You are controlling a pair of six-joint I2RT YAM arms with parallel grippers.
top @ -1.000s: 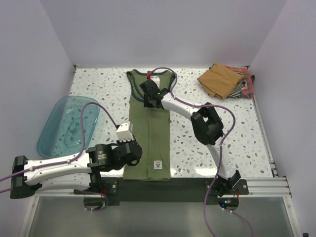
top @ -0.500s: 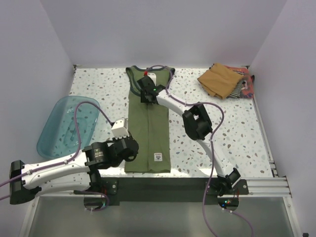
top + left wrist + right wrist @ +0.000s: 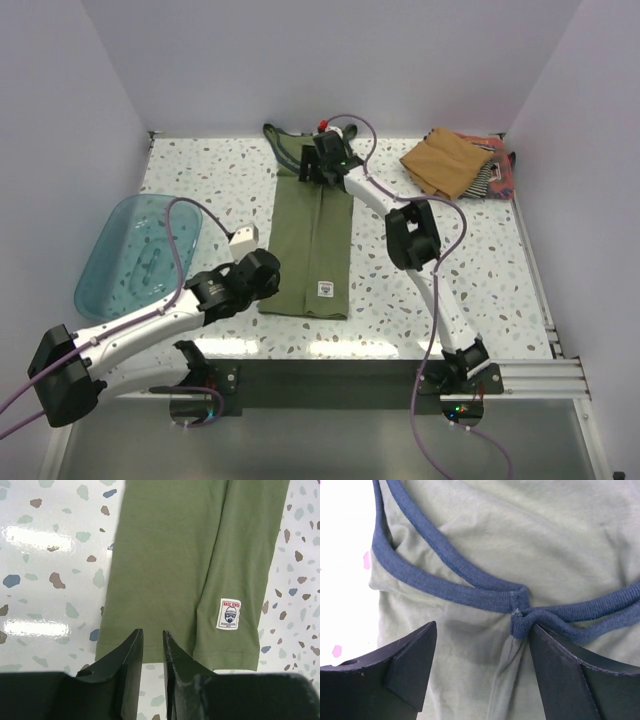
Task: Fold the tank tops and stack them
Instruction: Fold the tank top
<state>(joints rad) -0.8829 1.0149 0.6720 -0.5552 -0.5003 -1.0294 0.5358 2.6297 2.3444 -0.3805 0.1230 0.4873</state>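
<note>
- Speckled bench (image 3: 480, 290), white walls. The olive tank top (image 3: 318, 235) lies mid-bench as a long narrow strip, and the other tank tops (image 3: 455, 165) sit piled in the far right corner.
- My left tool (image 3: 151, 636) is at the hem, jaws a crack apart, gripping nothing.
- My right tool (image 3: 483, 628) is wide open over the blue-trimmed straps, empty.
- Looks mid-fold to me. Next I'd pinch one end and bring hem and straps together.
</note>
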